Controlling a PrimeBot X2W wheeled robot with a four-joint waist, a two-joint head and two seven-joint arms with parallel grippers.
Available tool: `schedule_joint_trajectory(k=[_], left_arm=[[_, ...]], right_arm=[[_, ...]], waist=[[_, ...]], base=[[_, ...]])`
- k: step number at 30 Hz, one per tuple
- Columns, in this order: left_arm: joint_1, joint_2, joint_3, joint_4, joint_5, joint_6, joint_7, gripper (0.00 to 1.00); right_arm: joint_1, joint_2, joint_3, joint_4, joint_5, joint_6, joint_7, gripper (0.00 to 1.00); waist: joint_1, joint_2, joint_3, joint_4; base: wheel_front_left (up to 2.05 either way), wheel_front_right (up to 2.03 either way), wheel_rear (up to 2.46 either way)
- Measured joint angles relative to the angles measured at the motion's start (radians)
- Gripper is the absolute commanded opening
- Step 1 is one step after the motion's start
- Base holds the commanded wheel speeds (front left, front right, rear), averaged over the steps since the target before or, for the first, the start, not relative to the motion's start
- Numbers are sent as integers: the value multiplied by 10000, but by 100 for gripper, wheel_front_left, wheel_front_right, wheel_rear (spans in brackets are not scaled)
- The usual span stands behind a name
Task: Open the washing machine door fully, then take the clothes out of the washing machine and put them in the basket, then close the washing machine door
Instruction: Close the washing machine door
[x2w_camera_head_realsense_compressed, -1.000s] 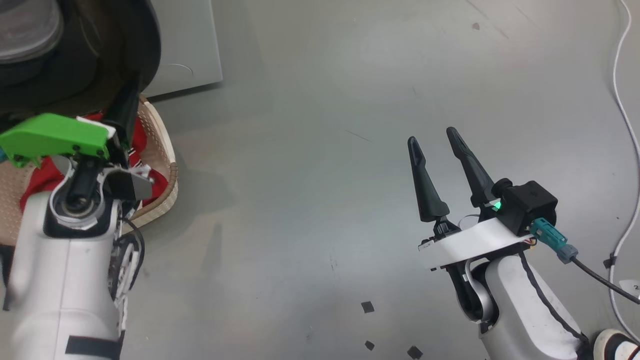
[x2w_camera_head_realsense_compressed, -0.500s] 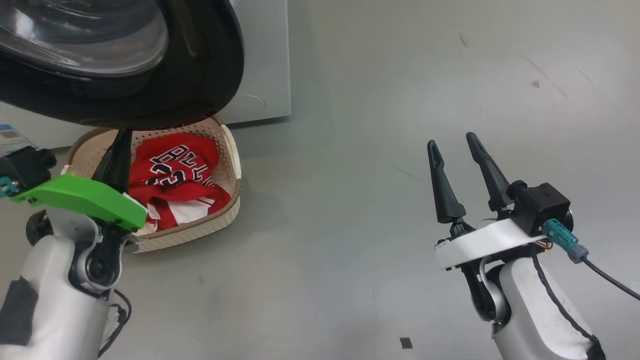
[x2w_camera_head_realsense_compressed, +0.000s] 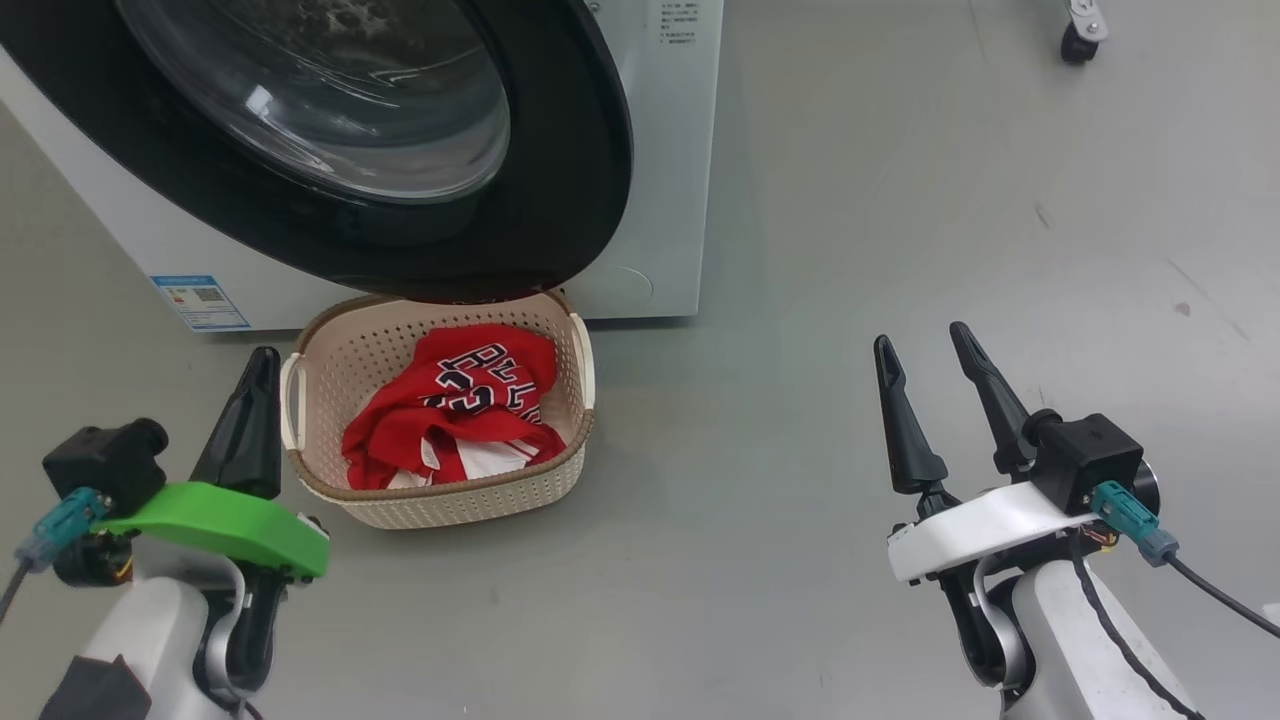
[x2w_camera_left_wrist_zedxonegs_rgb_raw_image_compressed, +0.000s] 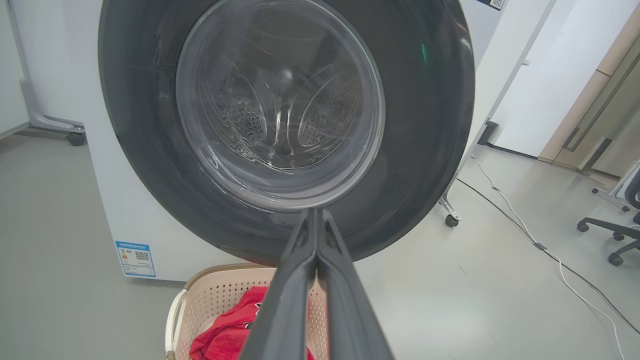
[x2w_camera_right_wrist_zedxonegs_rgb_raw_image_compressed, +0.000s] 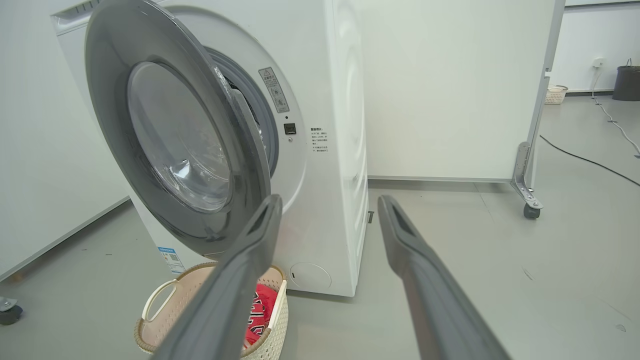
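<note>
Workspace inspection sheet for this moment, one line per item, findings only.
Surface: grey floor, faint marks.
Job's things: washing machine door ajar on the washing machine; clothes lie in the basket below the door.
Clutter: nothing seen.
Grippers: left gripper shut, empty; right gripper open, empty; both clear of the door.
Cables: white cable on the floor; black lead off the right wrist.
Surroundings: wheeled partition, office chair base.

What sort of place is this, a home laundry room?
Probably a lab or office space: a big white front-loading washing machine on bare grey floor, a white partition panel on castors, a black wheeled office chair.
</note>
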Motion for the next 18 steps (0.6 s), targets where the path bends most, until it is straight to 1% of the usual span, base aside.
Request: schedule_joint_trajectory(k=[5,10,15,16,17,18], left_arm=[[634,-19,36,-211,228,407,-8,0],[1002,-38,2,-449,821,671,-75,0],[1375,-75,48,-792,1070,936,-86,0],[1441,-113,75,-849,1072,972,-86,19],[1501,-150,92,-918,1101,1014,-86,47],[1548,-173,100,-993,1174,1055,-88,100]], right_arm=[[130,0,13,-8,-12,2,0,100],[226,6,-6,-13,-13,2,0,100],[231,19,40,-29,-25,81,0,100],[233,21,42,-36,-25,81,0,100],[238,21,40,-40,-25,82,0,100],[248,23,40,-44,-25,82,0,100]], waist=[[0,0,-378,401],[0,0,-637,693],[0,0,-808,841],[0,0,-823,855],[0,0,-833,865],[0,0,-841,873]], base=[[0,0,0],[0,0,0],[0,0,0],[0,0,0],[0,0,0],[0,0,0]])
